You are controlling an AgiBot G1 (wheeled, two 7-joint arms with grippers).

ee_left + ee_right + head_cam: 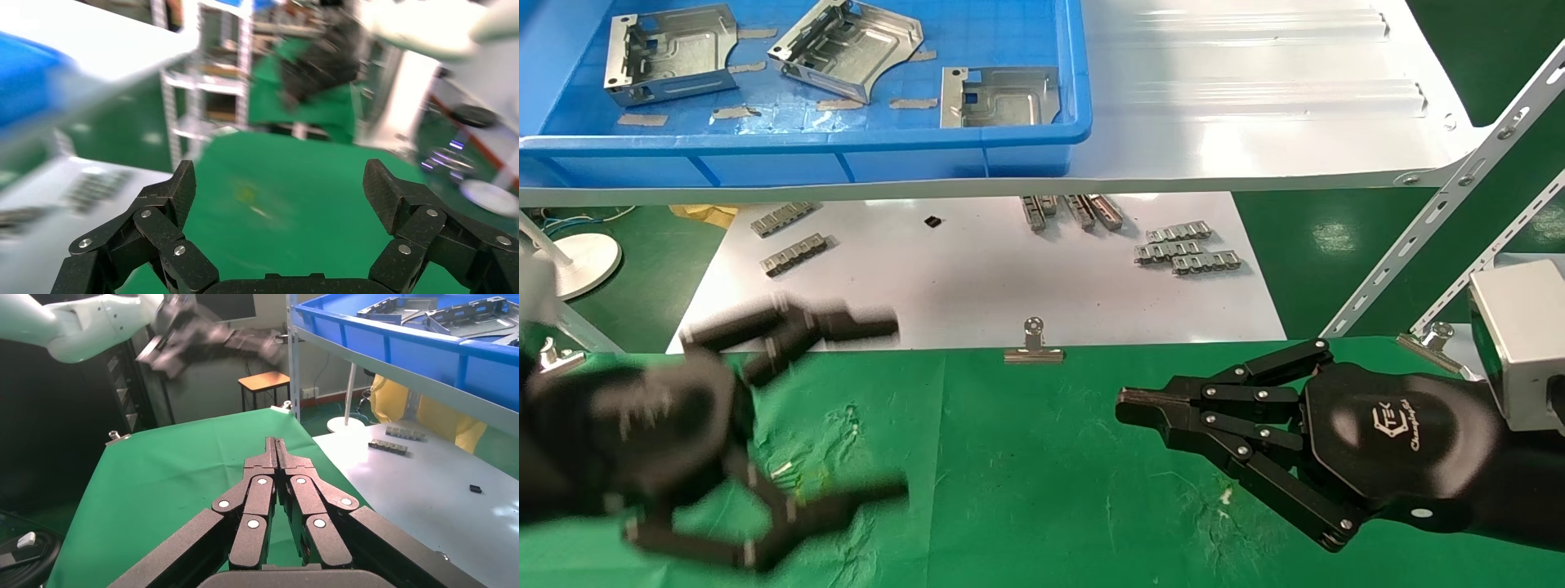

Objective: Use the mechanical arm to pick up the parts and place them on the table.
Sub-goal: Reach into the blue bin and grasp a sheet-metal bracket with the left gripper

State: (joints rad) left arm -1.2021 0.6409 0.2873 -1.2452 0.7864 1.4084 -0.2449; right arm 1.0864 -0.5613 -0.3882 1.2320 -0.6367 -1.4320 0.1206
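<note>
Your left gripper (899,408) hangs spread wide and empty over the green table (1026,482); your right gripper (1128,402) rests pressed together. Three metal parts (846,45) lie in the blue bin (805,135) above.

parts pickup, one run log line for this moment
left gripper: open, empty, over table | right gripper: shut, empty, over table | parts: three in blue bin
</note>
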